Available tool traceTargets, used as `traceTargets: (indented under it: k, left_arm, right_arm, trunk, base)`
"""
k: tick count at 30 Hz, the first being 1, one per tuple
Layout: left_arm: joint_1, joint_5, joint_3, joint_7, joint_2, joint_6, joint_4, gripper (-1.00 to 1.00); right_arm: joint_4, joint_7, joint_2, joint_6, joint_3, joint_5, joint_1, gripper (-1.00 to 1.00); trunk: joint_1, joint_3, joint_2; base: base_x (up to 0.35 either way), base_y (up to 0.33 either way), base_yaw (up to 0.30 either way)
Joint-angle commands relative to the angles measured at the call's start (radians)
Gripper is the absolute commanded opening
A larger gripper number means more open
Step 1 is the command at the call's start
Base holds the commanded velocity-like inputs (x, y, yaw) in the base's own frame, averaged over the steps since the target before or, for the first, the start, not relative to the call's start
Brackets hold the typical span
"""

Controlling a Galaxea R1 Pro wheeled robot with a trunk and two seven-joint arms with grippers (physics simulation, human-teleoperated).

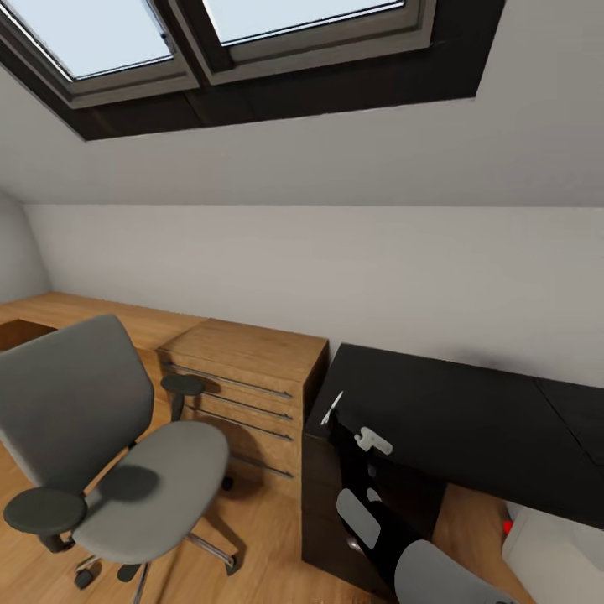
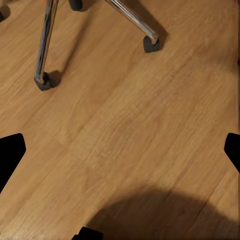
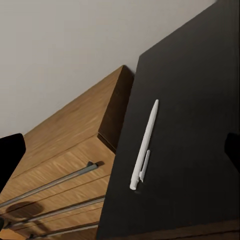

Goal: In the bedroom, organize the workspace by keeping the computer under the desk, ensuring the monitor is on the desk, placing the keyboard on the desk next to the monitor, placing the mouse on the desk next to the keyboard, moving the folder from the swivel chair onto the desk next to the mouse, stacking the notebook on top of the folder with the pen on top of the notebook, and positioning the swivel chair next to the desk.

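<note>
The pen [image 3: 145, 146] lay alone at the desk's [image 3: 195, 115] near corner, centre frame, both grippers spread wide, holding nothing.

No legible text, label, brand, number or sign on anything in any view.

Attic home office: skylights [image 1: 126, 33], desk [image 1: 470, 428], swivel chair [image 1: 109, 453].

Bright daylight enters through the slanted dark-framed skylight windows [image 1: 210, 42] — soft shadows pool on the warm wooden plank floor [image 2: 125, 130], renders slightly soft, and straight lines bend toward the head view's edges.
</note>
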Motion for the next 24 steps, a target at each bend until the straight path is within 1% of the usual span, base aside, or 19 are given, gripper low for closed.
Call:
traceTargets:
  k: [1,12,24]
  left_arm:
    - [-0.001,0.008,-0.009,0.007,0.001,-0.005,0.000,1.00]
    - [-0.001,0.008,-0.009,0.006,0.000,-0.005,0.000,1.00]
    - [-0.001,0.008,-0.009,0.007,0.000,-0.006,0.000,1.00]
  right_arm:
    - [0.001,-0.007,0.000,-0.005,0.007,-0.003,-0.001,1.00]
    - [0.000,-0.005,0.000,-0.010,0.008,-0.004,-0.001,1.00]
    - [-0.005,-0.001,0.000,-0.007,0.010,-0.004,-0.001,1.00]
  trunk:
    - [0.000,-0.002,-0.001]
    - [0.000,-0.017,-0.001]
    - [0.000,-0.033,-0.001]
  base:
    - [0.000,0.000,-0.198]
    - [0.000,0.000,-0.182]
    - [0.000,0.000,-0.126]
